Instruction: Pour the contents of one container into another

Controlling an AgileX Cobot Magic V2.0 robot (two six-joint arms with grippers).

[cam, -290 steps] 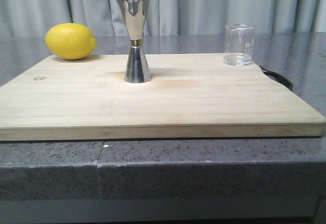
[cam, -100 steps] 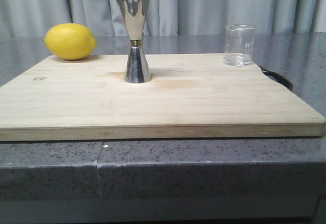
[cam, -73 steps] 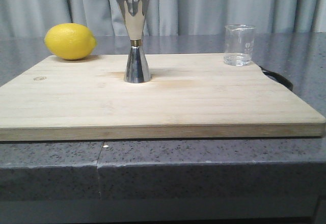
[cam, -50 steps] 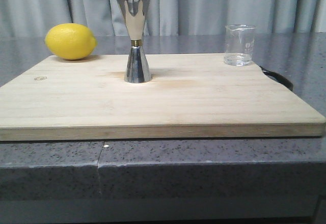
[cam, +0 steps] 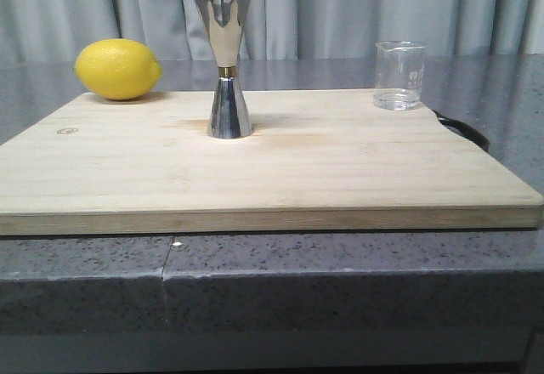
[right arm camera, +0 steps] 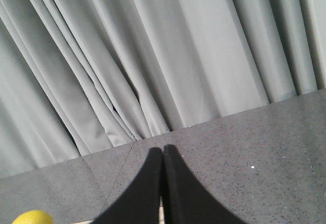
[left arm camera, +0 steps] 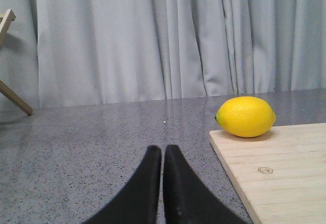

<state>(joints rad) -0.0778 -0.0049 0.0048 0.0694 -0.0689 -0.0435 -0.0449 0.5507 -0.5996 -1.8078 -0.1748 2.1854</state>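
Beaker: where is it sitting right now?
In the front view, the glass beaker stands upright at the far right corner of the wooden cutting board, well right of the steel jigger and untouched by either arm.

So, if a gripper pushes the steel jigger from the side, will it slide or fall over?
The steel jigger will probably tip rather than slide: it is tall, with a narrow waist and a small foot on the wooden cutting board. Its polished surface looks slippery, so a grip at the waist seems safer. If it falls, the round cones may let it roll.
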